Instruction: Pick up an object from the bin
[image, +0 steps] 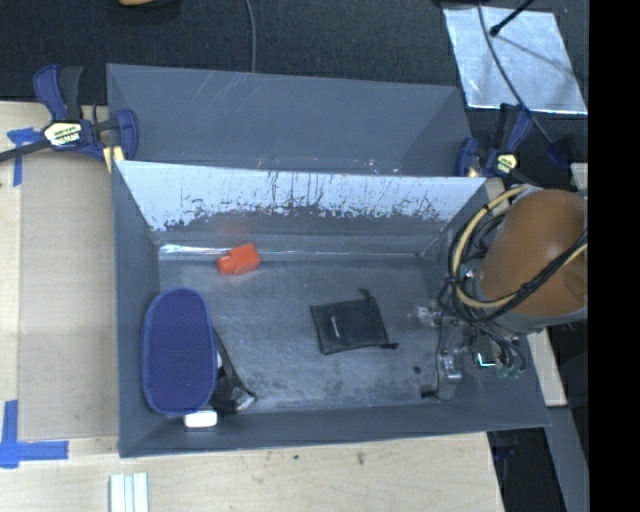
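My gripper (449, 366) hangs low at the bin's right side, close to the right wall, with nothing visible in it. A flat black square thing (349, 325), like a small pouch or wallet, lies on the floor in the middle of the bin, to the left of the gripper and apart from it. Further off, a small orange block (239, 261) rests near the back wall at the left.
A large blue oval pad (178, 350) lies along the left wall, with a black piece (231, 390) and a small white piece (200, 419) at its near end. The arm's brown dome and cables sit above the bin's right rim.
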